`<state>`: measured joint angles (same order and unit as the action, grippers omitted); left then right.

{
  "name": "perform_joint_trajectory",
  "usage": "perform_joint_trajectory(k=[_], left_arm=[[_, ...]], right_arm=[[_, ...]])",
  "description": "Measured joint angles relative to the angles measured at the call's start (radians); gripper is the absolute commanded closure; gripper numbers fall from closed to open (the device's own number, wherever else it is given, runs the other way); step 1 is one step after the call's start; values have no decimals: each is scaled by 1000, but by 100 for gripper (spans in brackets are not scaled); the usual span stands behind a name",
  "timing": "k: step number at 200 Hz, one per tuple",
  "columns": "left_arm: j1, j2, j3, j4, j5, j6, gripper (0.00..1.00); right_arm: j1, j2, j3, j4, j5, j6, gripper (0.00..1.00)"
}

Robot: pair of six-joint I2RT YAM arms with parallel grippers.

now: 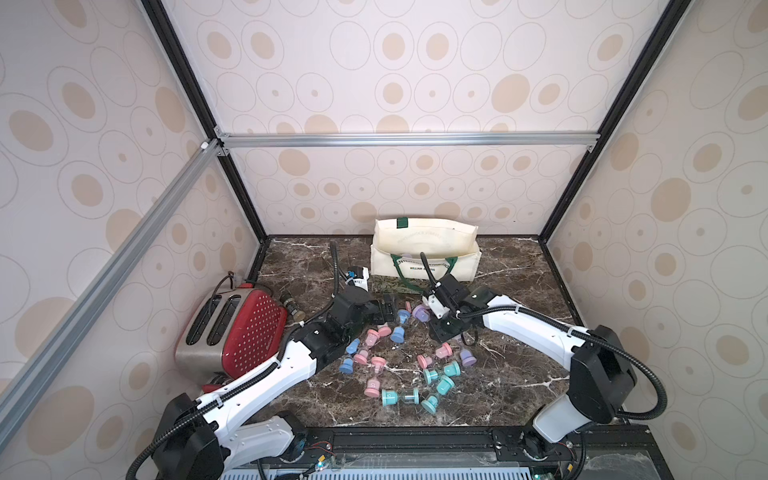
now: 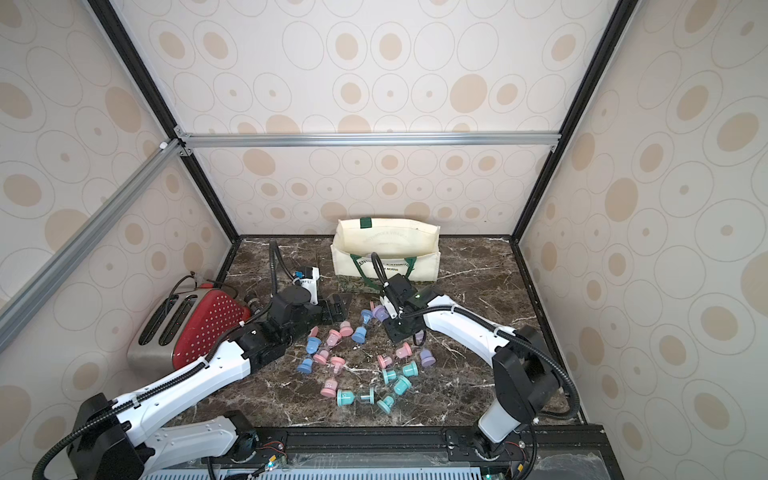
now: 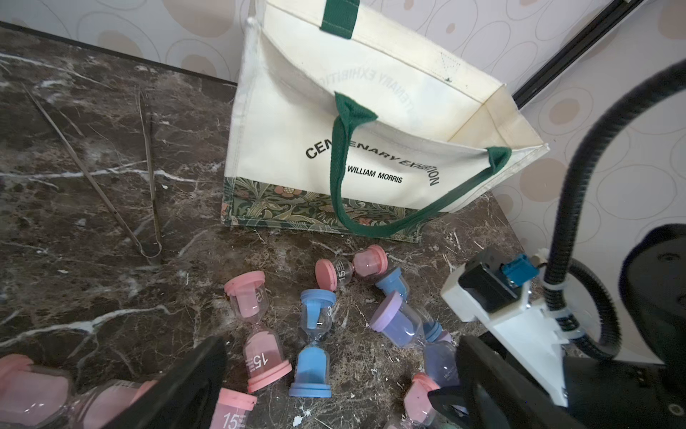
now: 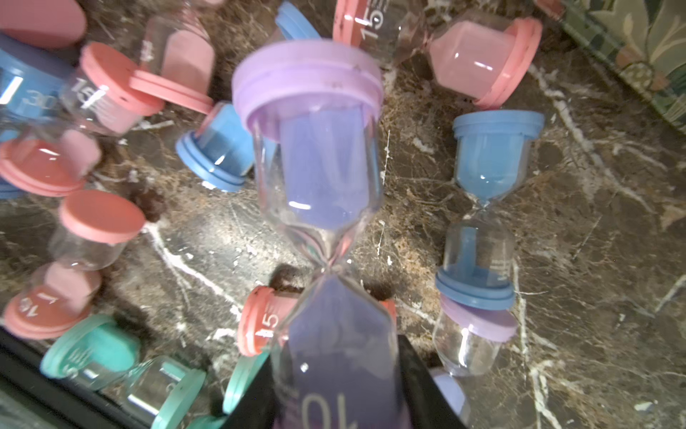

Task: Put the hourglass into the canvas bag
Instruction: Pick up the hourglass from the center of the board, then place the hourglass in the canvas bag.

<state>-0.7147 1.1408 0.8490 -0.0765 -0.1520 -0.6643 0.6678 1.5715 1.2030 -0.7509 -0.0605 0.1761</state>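
Observation:
My right gripper (image 4: 336,397) is shut on the lower bulb of a purple hourglass (image 4: 319,148) marked 10, whose other end points away from the jaws over the loose hourglasses. In both top views this hourglass (image 1: 420,311) (image 2: 379,311) sits at the right gripper's (image 1: 432,311) tip, just in front of the canvas bag (image 1: 424,249) (image 2: 386,245). The cream bag (image 3: 371,111) stands upright at the back with its mouth open and a green handle hanging down its front. My left gripper (image 3: 334,390) (image 1: 386,309) is open and empty, well above pink and blue hourglasses.
Several pink, blue, teal and purple hourglasses (image 1: 399,365) lie scattered over the marble table (image 1: 519,374). A red toaster (image 1: 241,332) stands at the left wall with a small dark cylinder (image 1: 293,307) beside it. Metal tweezers (image 3: 148,185) lie left of the bag.

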Motion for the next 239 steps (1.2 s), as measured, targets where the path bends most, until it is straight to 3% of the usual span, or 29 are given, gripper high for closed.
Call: perform_joint_trajectory(k=[77,135,239], left_arm=[[6,27,168,-33,-26,79,3],[38,106,284,-35,-25,136,3],[138,298,338,21,60,144,3]], right_arm=[[-29,-56,241,-150,-66,1,79],[-87,-31,437,-206,-43,-6,81],[-166,353,840,-210,41,-92,85]])
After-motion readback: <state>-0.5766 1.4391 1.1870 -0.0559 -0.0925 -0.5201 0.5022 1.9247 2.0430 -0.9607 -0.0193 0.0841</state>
